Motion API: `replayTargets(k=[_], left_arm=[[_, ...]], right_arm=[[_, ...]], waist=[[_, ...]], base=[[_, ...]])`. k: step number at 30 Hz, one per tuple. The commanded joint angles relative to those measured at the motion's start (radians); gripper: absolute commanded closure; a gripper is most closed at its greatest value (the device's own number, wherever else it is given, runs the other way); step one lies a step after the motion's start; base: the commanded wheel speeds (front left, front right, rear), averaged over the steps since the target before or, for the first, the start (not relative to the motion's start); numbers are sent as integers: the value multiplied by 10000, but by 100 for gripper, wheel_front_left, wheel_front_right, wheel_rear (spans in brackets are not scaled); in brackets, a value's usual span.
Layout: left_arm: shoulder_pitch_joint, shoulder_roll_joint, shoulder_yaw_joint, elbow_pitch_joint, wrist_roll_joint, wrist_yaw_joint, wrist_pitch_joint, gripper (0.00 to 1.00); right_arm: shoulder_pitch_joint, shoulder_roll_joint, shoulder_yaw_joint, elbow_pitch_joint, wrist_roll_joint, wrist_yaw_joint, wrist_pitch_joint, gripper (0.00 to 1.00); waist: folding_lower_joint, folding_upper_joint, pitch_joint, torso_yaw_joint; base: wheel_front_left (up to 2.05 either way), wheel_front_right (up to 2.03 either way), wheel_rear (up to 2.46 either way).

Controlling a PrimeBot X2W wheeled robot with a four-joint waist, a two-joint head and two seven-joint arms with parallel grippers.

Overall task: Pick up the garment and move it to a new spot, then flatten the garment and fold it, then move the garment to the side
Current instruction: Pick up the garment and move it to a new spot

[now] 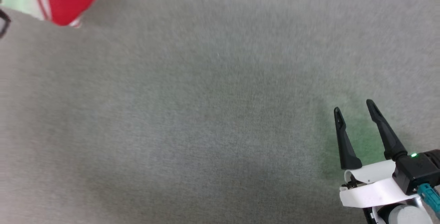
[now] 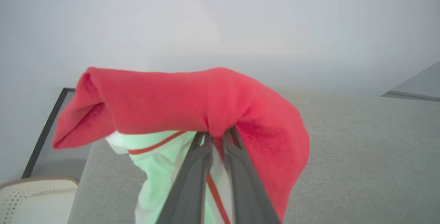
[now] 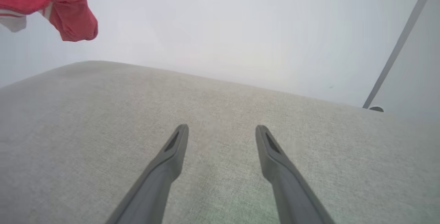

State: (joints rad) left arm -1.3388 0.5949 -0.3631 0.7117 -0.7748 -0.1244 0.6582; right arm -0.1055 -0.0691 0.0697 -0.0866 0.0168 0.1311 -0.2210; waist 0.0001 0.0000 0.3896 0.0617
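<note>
Grey upholstery (image 1: 206,114) spreads beneath us. Over its far left part hangs the garment (image 2: 178,100), soft, light and floppy. Our left gripper (image 2: 216,137) is clamped on a bunched fold; we judge a sleeve hem safer. Our right gripper (image 3: 221,129) stands empty, its 2 fingers apart.

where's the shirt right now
The shirt hangs bunched in the left hand, above the grey surface, at the head view's top left.
</note>
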Motion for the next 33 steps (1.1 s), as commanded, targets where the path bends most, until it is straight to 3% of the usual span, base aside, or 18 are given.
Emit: replayTargets(k=[1,9,21,27,33], left_arm=[[206,32,-9,-142,-75,-48,-19,100],[948,-247,-424,-1747,-401,23,463,100],[2782,-651,-1023,-4386,-653,722,1103,100],[3223,-844,-1426,-5029,-752,1132,1811,100],[3796,-1094,-1916,-5119,-738,1414,2197,100]], right_arm=[[200,51,-14,81,27,-6,-95,0],[354,152,-611,574,-12,-6,-296,0],[360,198,-2337,1026,-199,-8,-439,0],[542,204,-2944,942,126,-8,-453,0],[448,207,-2784,1076,524,-8,-438,0]], waist=[[-1,0,-1446,242],[-1,0,-2077,-589],[-1,0,-1774,-3082],[-1,0,-1567,-3870],[-1,0,-1334,-4424]], base=[[0,0,0],[0,0,0],[0,0,0],[0,0,0],[0,0,0]])
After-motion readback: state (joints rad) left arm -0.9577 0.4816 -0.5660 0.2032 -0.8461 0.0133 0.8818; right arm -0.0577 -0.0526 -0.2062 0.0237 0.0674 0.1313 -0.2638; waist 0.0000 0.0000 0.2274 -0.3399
